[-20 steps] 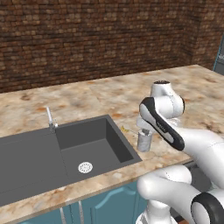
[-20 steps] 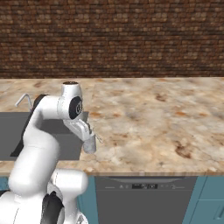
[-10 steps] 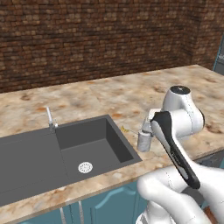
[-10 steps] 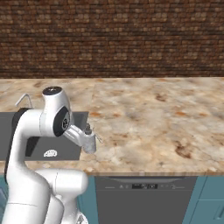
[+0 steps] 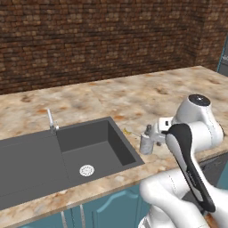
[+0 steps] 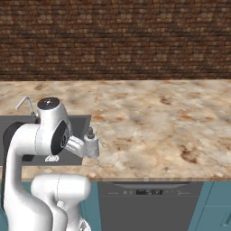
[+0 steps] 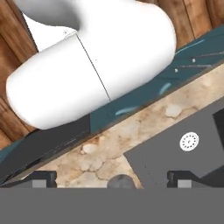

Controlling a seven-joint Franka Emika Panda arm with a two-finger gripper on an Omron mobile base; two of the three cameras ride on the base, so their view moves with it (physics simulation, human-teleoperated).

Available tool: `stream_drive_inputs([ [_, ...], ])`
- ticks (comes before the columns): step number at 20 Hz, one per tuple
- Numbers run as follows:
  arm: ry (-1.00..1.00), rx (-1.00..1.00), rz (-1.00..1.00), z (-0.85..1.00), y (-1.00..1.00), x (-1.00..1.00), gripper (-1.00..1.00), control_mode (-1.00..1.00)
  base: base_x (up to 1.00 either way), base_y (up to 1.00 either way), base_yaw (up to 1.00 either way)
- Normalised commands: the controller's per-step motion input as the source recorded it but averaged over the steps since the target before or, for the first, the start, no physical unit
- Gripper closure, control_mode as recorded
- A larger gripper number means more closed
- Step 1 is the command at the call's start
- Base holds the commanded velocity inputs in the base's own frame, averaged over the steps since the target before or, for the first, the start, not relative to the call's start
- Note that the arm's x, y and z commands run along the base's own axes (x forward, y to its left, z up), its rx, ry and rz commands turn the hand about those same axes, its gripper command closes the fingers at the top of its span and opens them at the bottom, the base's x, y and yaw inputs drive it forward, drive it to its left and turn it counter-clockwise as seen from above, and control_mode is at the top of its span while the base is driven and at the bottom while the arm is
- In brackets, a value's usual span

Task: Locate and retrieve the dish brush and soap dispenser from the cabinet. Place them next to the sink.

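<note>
The soap dispenser (image 5: 145,142), a pale bottle with a dark pump top, stands upright on the marble counter just right of the dark grey sink (image 5: 26,156). My gripper (image 5: 153,136) reaches it from the front edge side, open, with its fingertips (image 7: 43,178) wide apart on either side of the pump top (image 7: 121,181). The right base view shows the dispenser (image 6: 92,145) at the end of my hand (image 6: 77,146). A small yellowish thing with a thin pale stem (image 5: 127,132), seemingly the dish brush, lies between sink rim and dispenser. Cabinets are in view below the counter.
A chrome tap (image 5: 51,121) stands behind the sink, and a round drain (image 5: 86,170) marks the basin floor. A brick wall (image 5: 98,35) backs the counter (image 5: 147,95), which runs wide to the right. Teal base cabinets (image 5: 107,211) and a dishwasher front (image 6: 144,203) lie below.
My arm's upper links have swung down and back while the hand stays by the dispenser. The dispenser has not moved, and the jaws have stayed wide.
</note>
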Motion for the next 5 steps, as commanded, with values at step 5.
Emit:
stream_drive_inputs([
  [5,-0.01,0.00,0.05,-0.09,-0.24,0.02,-1.00,-1.00,0.00,0.00,0.00],
])
